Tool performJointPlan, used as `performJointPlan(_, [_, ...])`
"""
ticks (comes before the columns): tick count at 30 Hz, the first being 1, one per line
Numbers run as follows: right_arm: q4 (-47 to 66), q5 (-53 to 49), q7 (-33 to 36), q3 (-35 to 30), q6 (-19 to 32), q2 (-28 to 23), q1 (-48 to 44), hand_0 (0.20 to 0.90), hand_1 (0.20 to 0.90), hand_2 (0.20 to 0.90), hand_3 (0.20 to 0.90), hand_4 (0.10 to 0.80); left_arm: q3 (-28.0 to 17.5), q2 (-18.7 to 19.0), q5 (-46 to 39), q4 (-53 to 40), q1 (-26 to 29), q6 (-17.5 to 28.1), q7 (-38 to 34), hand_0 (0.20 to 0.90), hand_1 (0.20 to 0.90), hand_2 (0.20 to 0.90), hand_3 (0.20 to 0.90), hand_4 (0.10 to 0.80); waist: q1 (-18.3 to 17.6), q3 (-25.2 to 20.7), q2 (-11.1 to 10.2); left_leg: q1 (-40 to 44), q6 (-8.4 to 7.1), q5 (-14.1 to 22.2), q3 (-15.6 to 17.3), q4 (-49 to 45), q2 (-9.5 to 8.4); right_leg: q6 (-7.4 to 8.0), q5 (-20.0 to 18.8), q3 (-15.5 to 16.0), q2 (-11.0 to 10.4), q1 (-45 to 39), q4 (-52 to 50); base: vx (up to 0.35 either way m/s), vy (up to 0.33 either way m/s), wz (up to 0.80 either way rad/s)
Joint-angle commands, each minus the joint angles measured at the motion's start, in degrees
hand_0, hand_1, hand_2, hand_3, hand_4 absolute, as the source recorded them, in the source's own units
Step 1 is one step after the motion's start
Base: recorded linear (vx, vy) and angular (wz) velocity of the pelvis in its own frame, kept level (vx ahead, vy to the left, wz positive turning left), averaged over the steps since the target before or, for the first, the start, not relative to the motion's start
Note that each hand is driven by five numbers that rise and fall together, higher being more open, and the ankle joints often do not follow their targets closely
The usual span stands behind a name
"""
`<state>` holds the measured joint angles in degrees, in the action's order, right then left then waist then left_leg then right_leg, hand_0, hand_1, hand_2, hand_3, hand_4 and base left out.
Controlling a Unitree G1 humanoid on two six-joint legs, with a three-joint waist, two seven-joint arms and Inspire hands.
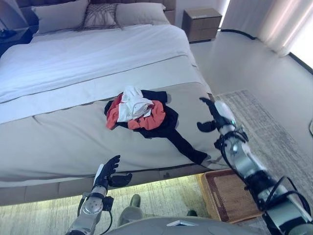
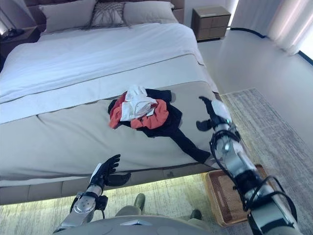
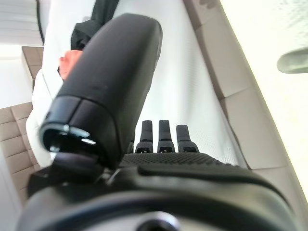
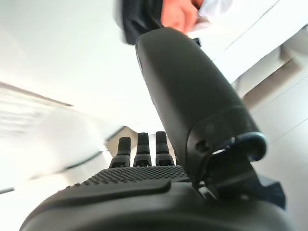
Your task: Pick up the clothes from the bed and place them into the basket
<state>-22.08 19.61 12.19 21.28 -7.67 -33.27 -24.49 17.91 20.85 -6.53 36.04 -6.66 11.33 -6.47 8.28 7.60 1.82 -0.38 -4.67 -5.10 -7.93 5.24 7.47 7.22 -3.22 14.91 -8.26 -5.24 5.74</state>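
Note:
A pile of clothes (image 1: 142, 115) in black, orange-red and white lies on the bed (image 1: 63, 132) near its right front corner, with a black sleeve trailing toward the edge. A wicker basket (image 1: 227, 193) stands on the floor at the bed's right front corner. My right hand (image 1: 213, 116) is open and empty, raised beside the bed's right edge, right of the pile. My left hand (image 1: 108, 175) is open and empty, low in front of the bed's front edge. The pile also shows past each hand in the left wrist view (image 3: 72, 60) and the right wrist view (image 4: 178, 12).
Pillows (image 1: 100, 14) lie at the head of the bed. A wooden nightstand (image 1: 202, 23) stands at the back right. A patterned rug (image 1: 264, 122) covers the floor on the right. Curtains (image 1: 279, 22) hang at the far right.

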Motion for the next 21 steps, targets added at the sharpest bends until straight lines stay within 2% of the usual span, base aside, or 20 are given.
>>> performJointPlan(1, [3.6,1.3,1.7,1.6,-1.0,-3.0,-11.3,0.900,0.900,0.900,0.900,0.800,0.7,5.1,1.2,-5.5,6.3,4.1,0.9,0.900,0.900,0.900,0.900,0.800,2.8,0.6,-3.2,-1.0,0.38,0.5,1.8,-0.2,-1.36,-0.37,-1.4,-1.4,-5.4,0.1,-1.9,0.089,0.304,0.41])
performJointPlan(4, [0.3,0.8,1.6,2.6,-0.2,-3.1,-13.7,0.900,0.900,0.900,0.900,0.800,1.1,6.1,1.5,-5.3,6.9,4.1,1.3,0.900,0.900,0.900,0.900,0.800,3.5,1.6,-3.0,-1.1,1.94,0.2,1.7,-0.3,-3.11,0.01,-1.1,-1.2,-8.5,1.8,-8.7,0.141,0.280,0.18])
performJointPlan(5, [-0.7,0.5,1.6,3.1,0.2,-3.0,-14.2,0.900,0.900,0.900,0.900,0.800,1.3,6.5,1.7,-5.2,6.8,3.7,1.3,0.900,0.900,0.900,0.900,0.800,3.6,2.1,-2.9,-1.0,2.27,0.0,1.7,-0.8,-3.56,0.00,-1.2,-1.5,-8.7,3.3,-12.4,0.192,0.228,0.11])
performJointPlan(7, [-1.8,-0.6,0.9,4.5,-0.2,-2.7,-17.0,0.900,0.900,0.900,0.900,0.800,1.5,7.3,1.1,-5.2,6.2,3.4,0.7,0.900,0.900,0.900,0.900,0.800,3.6,3.5,-2.6,-0.8,2.38,0.3,1.7,-1.9,-3.79,-0.17,-0.9,-2.3,-7.8,6.1,-14.9,0.137,0.109,0.11])
performJointPlan(9, [-2.4,-0.3,0.5,5.8,-1.3,-2.0,-20.4,0.900,0.900,0.900,0.900,0.800,1.7,8.0,-0.7,-5.3,6.8,3.4,0.1,0.900,0.900,0.900,0.900,0.800,3.5,4.7,-2.5,-1.2,2.16,0.8,1.8,-2.1,-3.64,0.12,-1.7,-3.2,-7.0,7.9,-12.5,0.012,0.008,-0.09])
performJointPlan(11, [-3.5,0.2,0.3,7.0,-2.3,-1.6,-25.4,0.900,0.900,0.900,0.900,0.800,1.9,8.6,-3.0,-5.0,9.0,4.0,-0.7,0.900,0.900,0.900,0.900,0.800,2.9,6.6,-2.1,-3.0,2.83,1.6,0.6,-2.5,-3.71,-0.12,-1.6,-7.7,-5.7,11.3,-11.7,-0.074,-0.023,-0.14])
performJointPlan(12, [-4.0,0.5,0.4,6.9,-1.4,-2.7,-26.7,0.900,0.900,0.900,0.900,0.800,1.4,8.3,-3.3,-5.1,9.4,4.4,-1.1,0.900,0.900,0.900,0.900,0.800,3.0,7.4,-2.3,-4.6,3.00,2.1,0.5,-3.9,-3.76,-0.19,-1.2,-8.1,-5.4,12.2,-11.5,-0.089,-0.042,0.04])
performJointPlan(17, [-5.8,-0.8,1.3,7.9,-2.8,-6.6,-34.3,0.900,0.900,0.900,0.900,0.800,1.9,8.2,-6.3,-7.1,11.6,6.2,-0.7,0.900,0.900,0.900,0.900,0.800,5.3,12.4,-2.0,-12.8,2.08,2.7,-1.6,-10.8,-4.75,-0.57,0.7,-6.2,-5.8,16.6,-15.3,-0.109,-0.045,0.20])
performJointPlan(21, [-9.0,-2.3,2.3,10.5,-4.7,-8.3,-40.7,0.900,0.900,0.900,0.900,0.800,3.5,9.0,-6.8,-9.9,12.4,7.4,-1.2,0.900,0.900,0.900,0.900,0.800,7.2,15.9,-0.9,-18.3,2.10,4.1,-4.0,-17.6,-6.77,-1.04,3.0,-5.3,-7.6,21.5,-22.9,-0.028,0.048,0.24])
